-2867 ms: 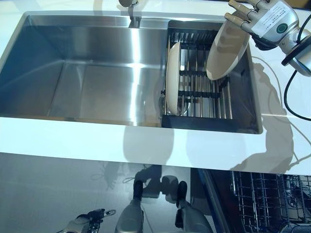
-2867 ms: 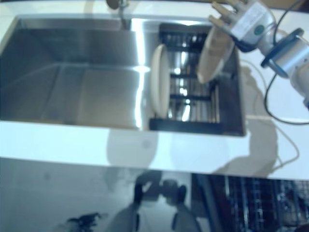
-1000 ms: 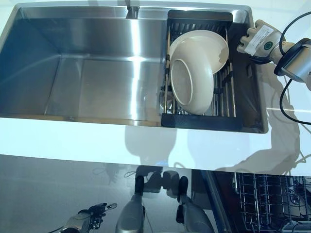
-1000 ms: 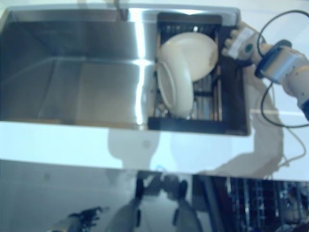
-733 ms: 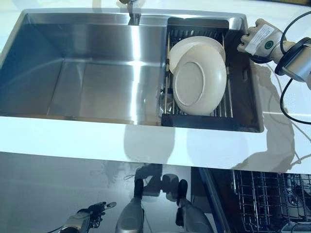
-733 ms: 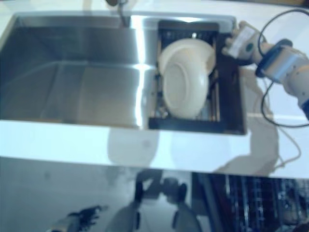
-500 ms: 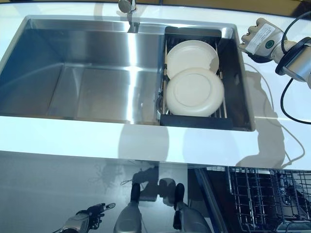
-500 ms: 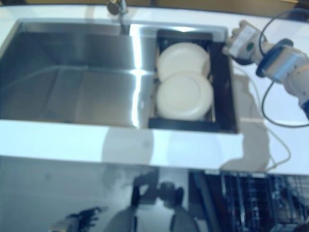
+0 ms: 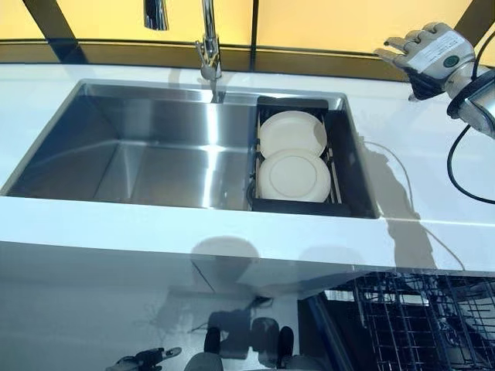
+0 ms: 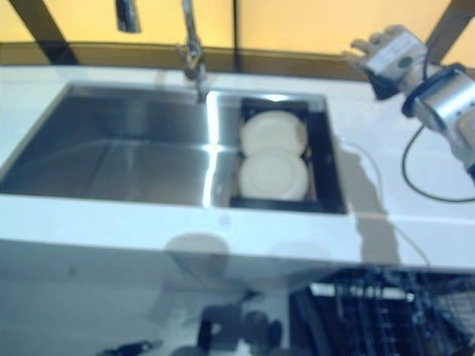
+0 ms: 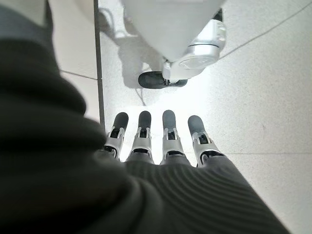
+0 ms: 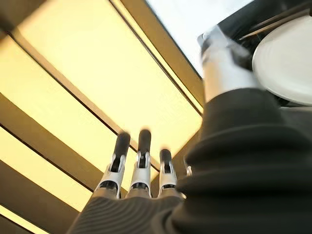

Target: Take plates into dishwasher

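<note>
1. Two plates (image 9: 292,133) (image 9: 294,175) lie flat in our sink rack (image 9: 344,166), at 1 o'clock.
2. Our right hand (image 9: 428,52) hovers empty, fingers spread, at 2 o'clock above the worktop (image 9: 418,162).
3. Our left hand (image 11: 161,141) hangs straight-fingered, empty.
4. We see the dishwasher rack (image 9: 418,317) at 5 o'clock.

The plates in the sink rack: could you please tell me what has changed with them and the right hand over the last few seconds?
The right hand let go of the plate it held over the rack and drew back, open, above the counter. That plate and the one that stood on edge both fell flat: the far plate and near plate now lie there. The left hand stays low and open.
</note>
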You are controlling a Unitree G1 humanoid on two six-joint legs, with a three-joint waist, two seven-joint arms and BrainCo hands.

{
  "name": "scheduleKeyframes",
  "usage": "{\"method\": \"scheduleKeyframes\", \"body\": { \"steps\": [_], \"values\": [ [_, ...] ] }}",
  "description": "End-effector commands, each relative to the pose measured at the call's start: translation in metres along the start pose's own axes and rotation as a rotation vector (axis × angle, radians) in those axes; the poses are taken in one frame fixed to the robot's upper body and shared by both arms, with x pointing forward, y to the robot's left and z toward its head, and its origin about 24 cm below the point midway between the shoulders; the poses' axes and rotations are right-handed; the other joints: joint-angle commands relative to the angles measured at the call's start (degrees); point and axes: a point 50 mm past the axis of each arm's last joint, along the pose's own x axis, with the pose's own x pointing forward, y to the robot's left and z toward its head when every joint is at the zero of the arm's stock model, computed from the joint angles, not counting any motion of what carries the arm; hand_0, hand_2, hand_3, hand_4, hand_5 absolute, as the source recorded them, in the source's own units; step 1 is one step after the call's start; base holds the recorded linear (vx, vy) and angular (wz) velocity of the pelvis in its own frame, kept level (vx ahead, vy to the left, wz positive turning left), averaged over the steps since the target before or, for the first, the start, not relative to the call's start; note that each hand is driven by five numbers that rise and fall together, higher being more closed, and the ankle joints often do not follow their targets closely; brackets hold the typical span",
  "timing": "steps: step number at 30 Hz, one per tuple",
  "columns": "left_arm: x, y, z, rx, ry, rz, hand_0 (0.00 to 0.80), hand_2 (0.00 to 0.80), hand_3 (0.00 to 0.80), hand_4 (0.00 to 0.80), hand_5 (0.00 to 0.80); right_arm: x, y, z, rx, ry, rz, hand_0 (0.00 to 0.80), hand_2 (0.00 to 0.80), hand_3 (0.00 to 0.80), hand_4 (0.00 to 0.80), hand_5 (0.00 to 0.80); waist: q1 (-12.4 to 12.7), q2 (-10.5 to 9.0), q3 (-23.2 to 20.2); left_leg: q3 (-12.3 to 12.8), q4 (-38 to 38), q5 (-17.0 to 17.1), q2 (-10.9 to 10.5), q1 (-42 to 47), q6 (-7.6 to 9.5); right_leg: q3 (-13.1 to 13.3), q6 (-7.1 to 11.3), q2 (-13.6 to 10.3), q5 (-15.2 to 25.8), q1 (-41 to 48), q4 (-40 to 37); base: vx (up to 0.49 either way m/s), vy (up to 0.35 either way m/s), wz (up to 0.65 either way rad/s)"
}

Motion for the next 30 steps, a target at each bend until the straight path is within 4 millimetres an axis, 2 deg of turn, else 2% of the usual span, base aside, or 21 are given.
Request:
{"method": "scheduleKeyframes", "body": {
  "steps": [1, 5, 10, 17, 19, 25, 30],
  "values": [
    [-0.003, 0.011, -0.012, 0.015, 0.077, 0.015, 0.0, 0.0, 0.0, 0.0, 0.0, -0.012, 0.002, -0.034, 0.168, 0.168, 0.062, 0.0, 0.0, 0.0, 0.0, 0.0, 0.7, -2.14, -3.2, 3.8, -0.1, -3.0, 0.0, 2.2, -0.01, 0.7, 5.46, -2.1, -2.5, 3.5, 0.2, 0.113, 0.054, -0.07],
    [-0.003, 0.012, -0.015, 0.006, 0.102, 0.012, 0.0, 0.0, 0.0, 0.0, 0.0, -0.008, 0.003, -0.035, 0.309, 0.172, 0.106, 0.0, 0.0, 0.0, 0.0, 0.0, 1.0, -2.29, -3.4, 3.8, -0.1, -3.2, 0.0, 3.0, -0.14, 0.6, 5.32, -2.2, -2.8, 4.4, 0.2, 0.071, 0.041, -0.02],
    [-0.002, 0.011, -0.01, 0.002, 0.113, 0.021, 0.0, 0.0, 0.0, 0.0, 0.0, 0.004, -0.01, -0.031, 0.44, 0.169, 0.121, 0.0, 0.0, 0.0, 0.0, 0.0, 2.3, -2.47, -2.4, 2.3, -0.1, -2.8, -0.3, 2.0, -0.26, -0.4, 5.11, -2.4, -2.9, 4.3, 0.2, -0.006, 0.003, 0.01],
    [-0.001, 0.011, 0.007, -0.014, 0.075, 0.034, 0.0, 0.0, 0.0, 0.0, 0.0, 0.024, -0.038, -0.019, 0.457, 0.165, 0.085, 0.0, 0.0, 0.0, 0.0, 0.0, 4.1, -2.34, 1.4, 0.4, -0.1, -1.3, -0.9, -1.9, -0.09, -1.6, 4.82, -3.0, -2.3, 1.7, 0.2, -0.101, 0.026, 0.1],
    [-0.001, 0.011, 0.014, -0.024, 0.055, 0.041, 0.0, 0.0, 0.0, 0.0, 0.0, 0.031, -0.051, -0.012, 0.453, 0.149, 0.062, 0.0, 0.0, 0.0, 0.0, 0.0, 4.6, -2.24, 3.7, -0.4, -0.1, -0.6, -1.2, -3.6, 0.14, -1.9, 4.64, -3.0, -1.8, 0.3, 0.2, -0.1, 0.037, 0.22],
    [-0.001, 0.009, 0.029, -0.048, 0.01, 0.031, 0.0, 0.0, 0.0, 0.0, 0.0, 0.04, -0.073, 0.001, 0.419, 0.106, 0.029, 0.0, 0.0, 0.0, 0.0, 0.0, 5.1, -1.85, 7.5, -1.0, -0.1, 0.5, -1.6, -6.5, 0.48, -2.5, 4.43, -3.3, -0.6, -2.3, 0.2, -0.07, 0.046, 0.1],
    [-0.001, 0.006, 0.041, -0.07, -0.017, 0.025, 0.0, 0.0, 0.0, 0.0, 0.0, 0.043, -0.082, 0.012, 0.395, 0.064, 0.025, 0.0, 0.0, 0.0, 0.0, 0.0, 5.0, -1.87, 9.5, -0.8, -0.1, 0.9, -1.7, -7.5, 0.73, -3.1, 4.56, -3.7, 0.2, -3.5, 0.2, -0.024, 0.04, 0.04]
  ]
}}
